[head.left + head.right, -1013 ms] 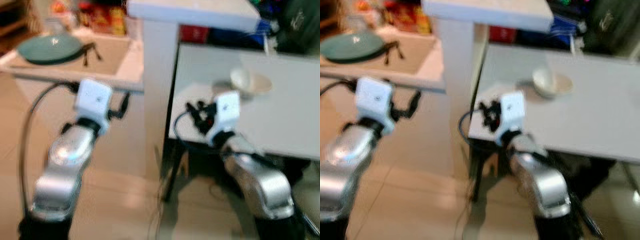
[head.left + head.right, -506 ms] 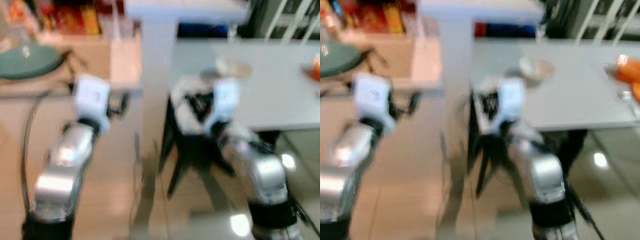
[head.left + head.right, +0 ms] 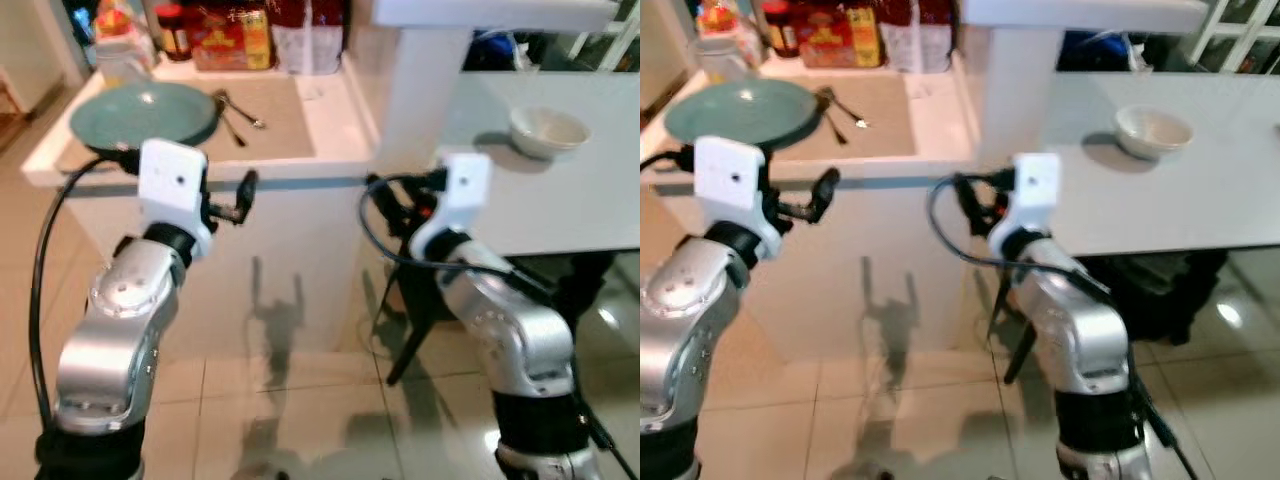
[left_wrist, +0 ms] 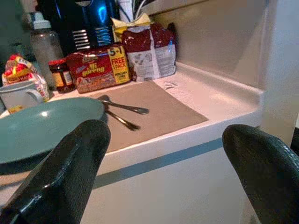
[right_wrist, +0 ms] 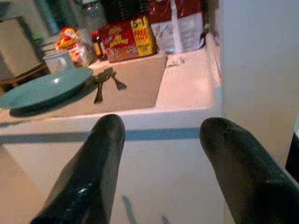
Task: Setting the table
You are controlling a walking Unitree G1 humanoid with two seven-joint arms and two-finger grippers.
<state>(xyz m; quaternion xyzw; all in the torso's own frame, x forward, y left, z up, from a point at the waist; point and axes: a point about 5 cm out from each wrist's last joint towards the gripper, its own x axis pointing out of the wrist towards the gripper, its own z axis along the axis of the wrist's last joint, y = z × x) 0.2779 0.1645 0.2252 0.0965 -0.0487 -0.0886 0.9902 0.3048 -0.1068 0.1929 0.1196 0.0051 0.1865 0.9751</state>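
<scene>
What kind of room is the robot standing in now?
Most likely a home kitchen or dining corner. A white counter carries a teal plate, two spoons on a brown mat and food packets. Beside it, a grey dining table holds a small white bowl.

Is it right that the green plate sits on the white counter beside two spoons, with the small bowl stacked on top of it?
No. The small bowl stands apart on the grey table, as the left eye view shows. The green plate does sit on the white counter beside two spoons.
</scene>
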